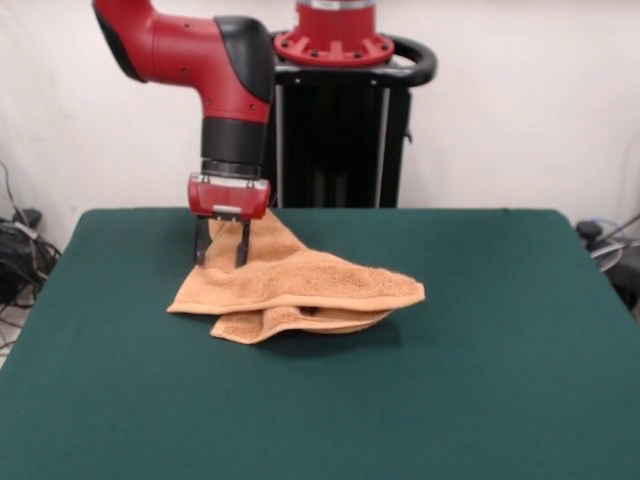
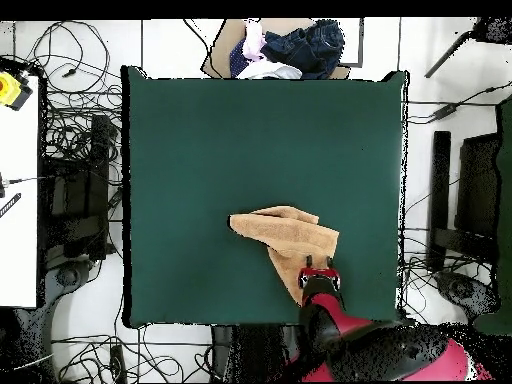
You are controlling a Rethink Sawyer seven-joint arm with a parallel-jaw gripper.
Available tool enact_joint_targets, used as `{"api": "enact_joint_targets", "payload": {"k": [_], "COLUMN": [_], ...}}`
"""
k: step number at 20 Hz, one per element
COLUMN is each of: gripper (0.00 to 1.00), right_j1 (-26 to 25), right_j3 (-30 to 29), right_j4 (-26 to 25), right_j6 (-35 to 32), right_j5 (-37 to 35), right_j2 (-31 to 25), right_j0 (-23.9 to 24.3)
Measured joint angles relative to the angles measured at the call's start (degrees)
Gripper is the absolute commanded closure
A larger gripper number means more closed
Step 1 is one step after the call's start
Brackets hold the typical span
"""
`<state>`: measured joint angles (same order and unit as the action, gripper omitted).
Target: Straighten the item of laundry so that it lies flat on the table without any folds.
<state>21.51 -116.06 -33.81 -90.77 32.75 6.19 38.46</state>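
The orange-tan towel (image 1: 310,285) lies crumpled on the dark green table (image 1: 480,330), folded over itself in layers, with one corner running up toward the robot's side. My gripper (image 1: 221,255) points down at a slant over that corner with its two fingers spread apart, the tips at the towel's surface and cloth showing between and behind them. In the overhead view the towel (image 2: 285,232) sits right of the middle of the table (image 2: 220,150), and the gripper (image 2: 320,265) is over its end nearest the robot. I cannot make out the stripe band or the loop tag.
The black pedestal (image 1: 335,120) stands behind the table's far edge. In the overhead view a box of dark and white clothes (image 2: 285,50) sits beyond the opposite edge, cables cover the floor on both sides, and a white desk (image 2: 18,200) stands at the left.
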Motion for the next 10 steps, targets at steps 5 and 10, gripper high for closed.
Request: {"api": "enact_joint_targets", "payload": {"k": [5,10], "gripper": [0.0,0.0], "right_j1": [1.3,4.0], "right_j3": [0.0,-0.1], "right_j4": [0.0,0.0], "right_j6": [0.0,0.0], "right_j5": [-2.6,-6.4], "right_j2": [0.0,0.0], "right_j0": [0.0,0.0]}}
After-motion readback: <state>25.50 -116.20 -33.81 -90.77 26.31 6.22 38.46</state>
